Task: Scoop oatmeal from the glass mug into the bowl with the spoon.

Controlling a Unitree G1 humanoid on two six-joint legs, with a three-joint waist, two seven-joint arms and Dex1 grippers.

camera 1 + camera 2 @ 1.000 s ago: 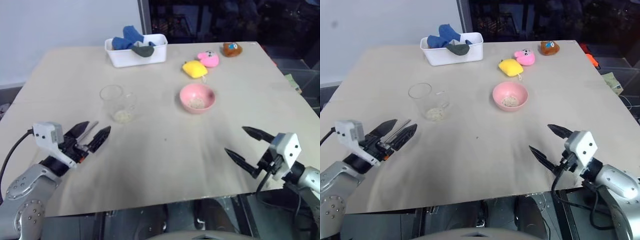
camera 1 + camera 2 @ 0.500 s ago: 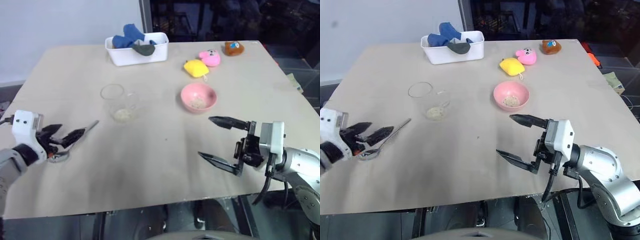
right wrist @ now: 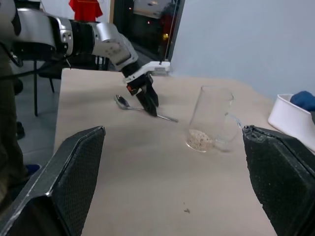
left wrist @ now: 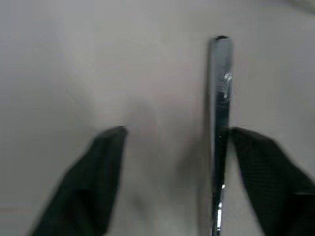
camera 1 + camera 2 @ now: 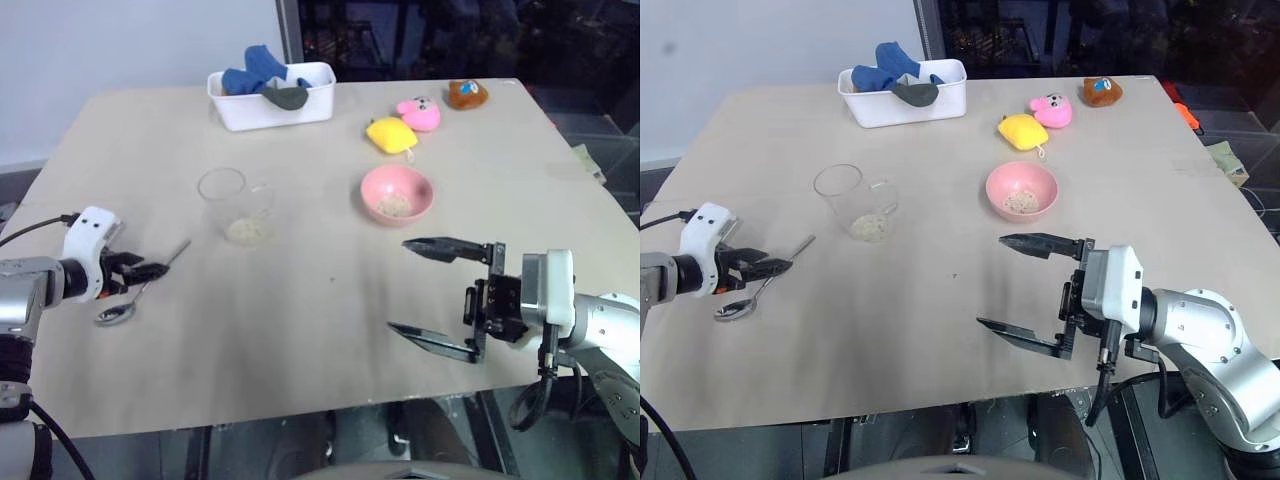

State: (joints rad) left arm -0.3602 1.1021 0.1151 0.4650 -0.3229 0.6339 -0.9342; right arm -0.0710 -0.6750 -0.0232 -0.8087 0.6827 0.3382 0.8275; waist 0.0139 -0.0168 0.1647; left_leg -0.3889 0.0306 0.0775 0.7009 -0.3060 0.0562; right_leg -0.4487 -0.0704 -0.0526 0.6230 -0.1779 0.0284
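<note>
The beige worktop has a broad bare stretch across its near half and centre, and its far right corner lies close behind the toys. Along the far edge sits a white tub with blue cloth in it, and to its right a yellow toy, a pink plush toy and a brown one.

The glass mug stands upright left of centre, clear, with a thin layer of pale oatmeal at the bottom. The pink bowl sits well to its right, with a few flakes inside. The spoon lies flat near the left edge, shiny, its round end nearer and its thin handle running toward the mug.

The left gripper is low over the spoon's handle, its fingers partly spread on either side of it; one finger looks to be just at the handle, but I cannot tell whether it is pinched. The right gripper hovers over the near right of the worktop, pointing left, fingers spread wide and holding nothing.
</note>
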